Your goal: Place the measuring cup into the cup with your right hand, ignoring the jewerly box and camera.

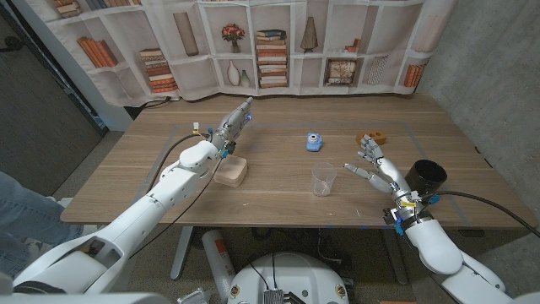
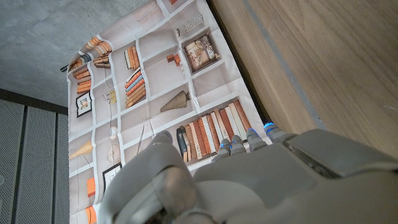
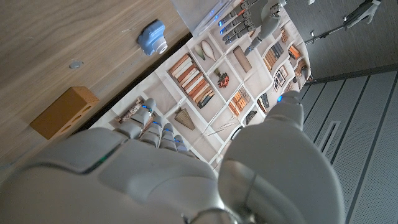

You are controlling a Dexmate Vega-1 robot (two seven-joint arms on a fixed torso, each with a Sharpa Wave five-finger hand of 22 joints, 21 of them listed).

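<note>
Seen from the head view, nothing of the task done so far, to judge by the layout: clear measuring cup (image 1: pixel 322 179) upright on the wooden table (image 1: pixel 278 211), just right of the frame's middle, untouched and well apart from the black cup (image 1: pixel 426 176) at the right edge. Left to do: reaching, gripping, lifting, carrying to the right, lowering into the black cup. Between these 2, right hand (image 1: pixel 371 165) wide open, fingers spread toward the upper left, holding nothing, near the measuring cup but not touching. Above, blue camera (image 1: pixel 315 142) and a brown block (image 1: pixel 371 137). At centre left, left hand (image 1: pixel 232 127) stretched toward the upper right, fingers straight, empty, with the pale jewelry box (image 1: pixel 230 171) just beside its wrist. In the left wrist view, back of the left hand (image 2: pixel 249 180) at the bottom, fingertips toward the bookshelf-printed curtain (image 2: pixel 155 81), nothing gripped. In the right wrist view, back of the right hand (image 3: pixel 155 180) low in the frame, fingers extended and apart, nothing held; brown block (image 3: pixel 64 112) at left, camera (image 3: pixel 152 37) at upper left, left hand (image 3: pixel 239 15) at the top.
</note>
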